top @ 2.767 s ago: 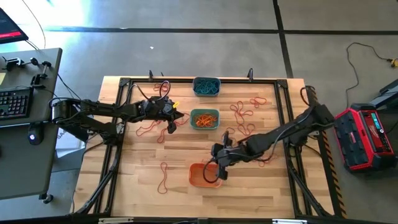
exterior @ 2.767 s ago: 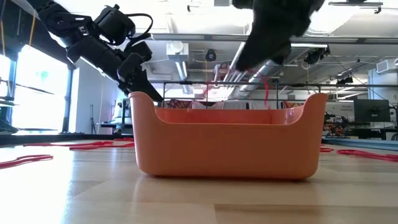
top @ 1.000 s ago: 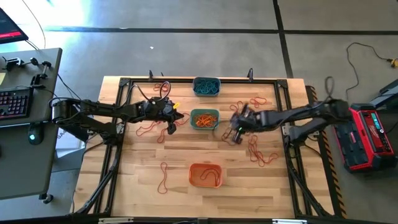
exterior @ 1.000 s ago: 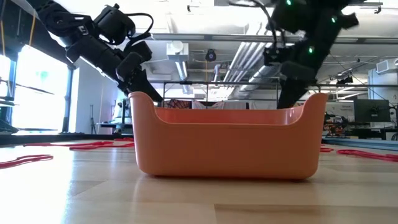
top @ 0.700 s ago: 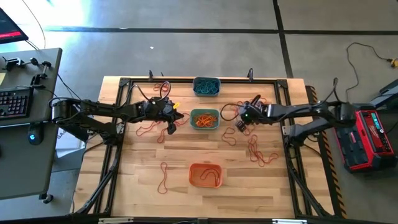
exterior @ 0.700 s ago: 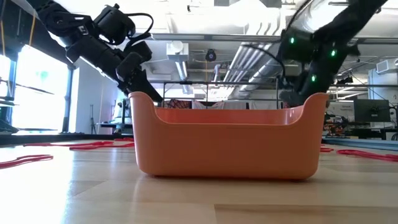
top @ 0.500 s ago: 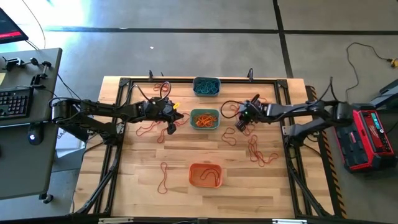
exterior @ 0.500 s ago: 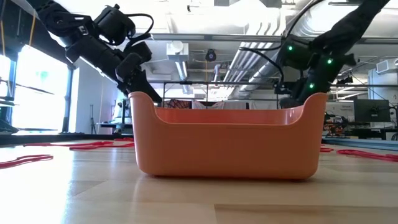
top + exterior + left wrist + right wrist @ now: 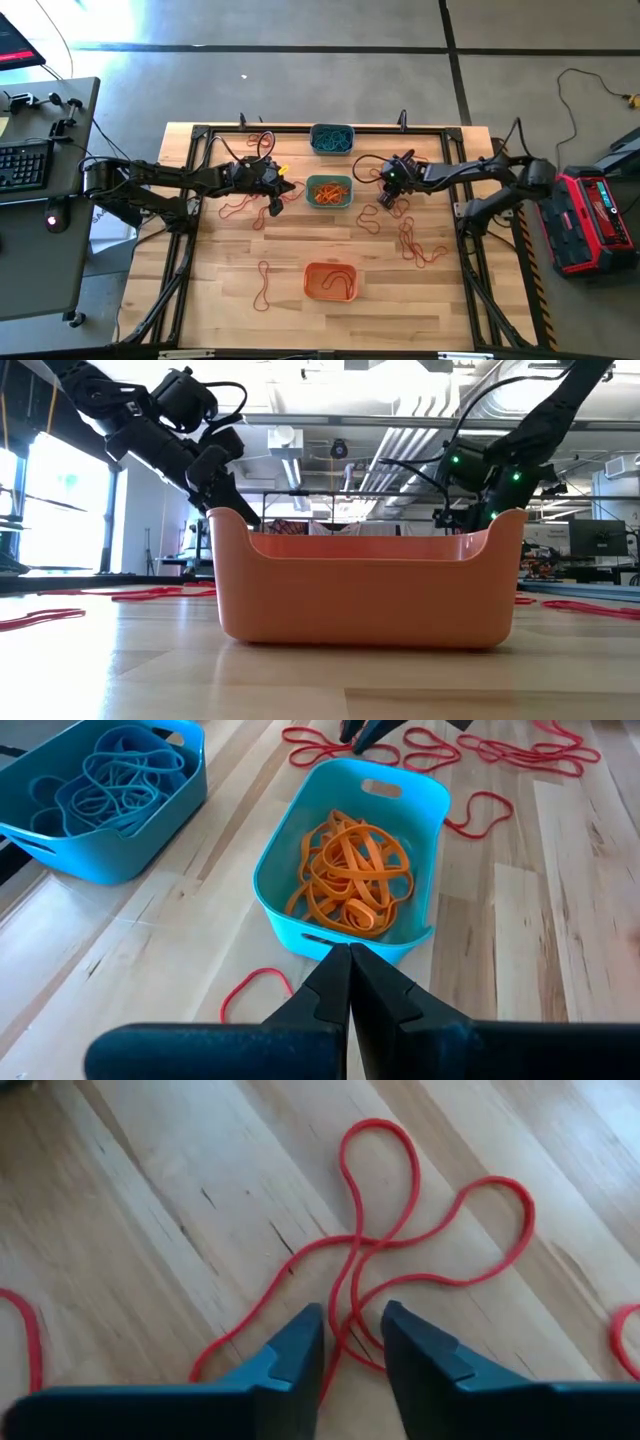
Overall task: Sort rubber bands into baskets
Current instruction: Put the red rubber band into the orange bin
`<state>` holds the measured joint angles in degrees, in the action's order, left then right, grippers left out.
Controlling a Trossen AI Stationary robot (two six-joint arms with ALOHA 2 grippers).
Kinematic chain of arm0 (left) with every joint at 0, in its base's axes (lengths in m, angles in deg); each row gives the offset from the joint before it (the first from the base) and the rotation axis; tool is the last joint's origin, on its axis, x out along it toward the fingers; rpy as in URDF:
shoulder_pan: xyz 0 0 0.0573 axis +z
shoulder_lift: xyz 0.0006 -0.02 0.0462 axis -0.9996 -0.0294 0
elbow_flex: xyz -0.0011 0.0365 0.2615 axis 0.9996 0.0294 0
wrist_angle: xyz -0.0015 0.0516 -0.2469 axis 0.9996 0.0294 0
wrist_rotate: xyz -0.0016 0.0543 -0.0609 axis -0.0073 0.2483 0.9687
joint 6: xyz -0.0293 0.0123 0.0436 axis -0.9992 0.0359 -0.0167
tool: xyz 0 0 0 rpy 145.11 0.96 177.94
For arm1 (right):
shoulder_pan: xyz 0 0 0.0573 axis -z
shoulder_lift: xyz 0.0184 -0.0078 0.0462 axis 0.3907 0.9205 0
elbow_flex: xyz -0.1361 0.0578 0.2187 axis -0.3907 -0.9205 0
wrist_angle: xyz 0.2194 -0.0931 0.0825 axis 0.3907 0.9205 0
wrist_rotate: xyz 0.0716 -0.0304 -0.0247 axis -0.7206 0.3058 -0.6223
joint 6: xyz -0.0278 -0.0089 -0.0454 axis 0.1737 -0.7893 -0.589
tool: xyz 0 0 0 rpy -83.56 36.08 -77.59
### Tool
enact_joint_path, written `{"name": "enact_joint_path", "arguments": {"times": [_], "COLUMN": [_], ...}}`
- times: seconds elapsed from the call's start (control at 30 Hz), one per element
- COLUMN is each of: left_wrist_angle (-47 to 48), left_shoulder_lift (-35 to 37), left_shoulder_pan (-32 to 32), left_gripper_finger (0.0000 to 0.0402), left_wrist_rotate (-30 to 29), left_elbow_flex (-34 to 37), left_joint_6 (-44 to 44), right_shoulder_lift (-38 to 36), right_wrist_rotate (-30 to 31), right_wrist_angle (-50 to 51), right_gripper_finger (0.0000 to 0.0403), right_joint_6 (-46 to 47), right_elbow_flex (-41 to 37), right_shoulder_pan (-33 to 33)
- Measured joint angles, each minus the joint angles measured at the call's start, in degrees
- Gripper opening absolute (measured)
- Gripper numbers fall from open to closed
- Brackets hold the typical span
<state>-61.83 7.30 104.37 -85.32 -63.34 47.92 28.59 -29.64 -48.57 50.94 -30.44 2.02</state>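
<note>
Baskets, three: we count a grey-blue one (image 9: 331, 139) with blue bands at the far edge, a teal one (image 9: 328, 191) with orange bands at centre, an orange one (image 9: 330, 282) nearest. Red bands (image 9: 400, 1250) lie loose on the table (image 9: 220, 300). Right gripper (image 9: 350, 1342): fingers parted, straddling red bands. Left gripper (image 9: 348, 982): closed, empty, beside the teal basket.

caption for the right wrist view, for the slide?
Right gripper, fingers apart, straddles a tangle of red rubber bands lying on the wooden table.
</note>
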Motion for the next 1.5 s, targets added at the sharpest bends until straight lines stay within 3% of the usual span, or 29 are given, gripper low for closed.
{"name": "enact_joint_path", "arguments": {"times": [0.2, 0.53, 0.83, 1.2, 1.5], "left_wrist_angle": [0.0, 0.0, 0.0, 0.4, 0.4], "left_shoulder_lift": [0.0, 0.0, 0.0, 0.0, 0.0], "left_shoulder_pan": [0.0, 0.0, 0.0, 0.0, 0.0], "left_gripper_finger": [0.0000, 0.0000, 0.0000, 0.0000, 0.0000], "left_wrist_rotate": [0.0, 0.0, 0.0, -0.2, -0.2], "left_elbow_flex": [0.0, 0.0, 0.0, 0.0, 0.0], "left_joint_6": [-0.3, -1.2, -1.5, -1.7, -2.6], "right_shoulder_lift": [-3.6, -13.0, -19.6, -14.0, -0.1], "right_wrist_rotate": [0.8, -0.1, 3.4, 9.0, 10.3], "right_wrist_angle": [0.6, 2.2, 4.9, 13.4, 12.5], "right_gripper_finger": [0.0007, 0.0003, 0.0001, 0.0000, 0.0000], "right_joint_6": [-0.6, 1.7, 10.6, 17.6, 17.9], "right_elbow_flex": [-0.2, -0.2, 2.9, 20.5, 33.1], "right_shoulder_pan": [-0.5, -4.3, -19.0, -40.6, -51.5]}}
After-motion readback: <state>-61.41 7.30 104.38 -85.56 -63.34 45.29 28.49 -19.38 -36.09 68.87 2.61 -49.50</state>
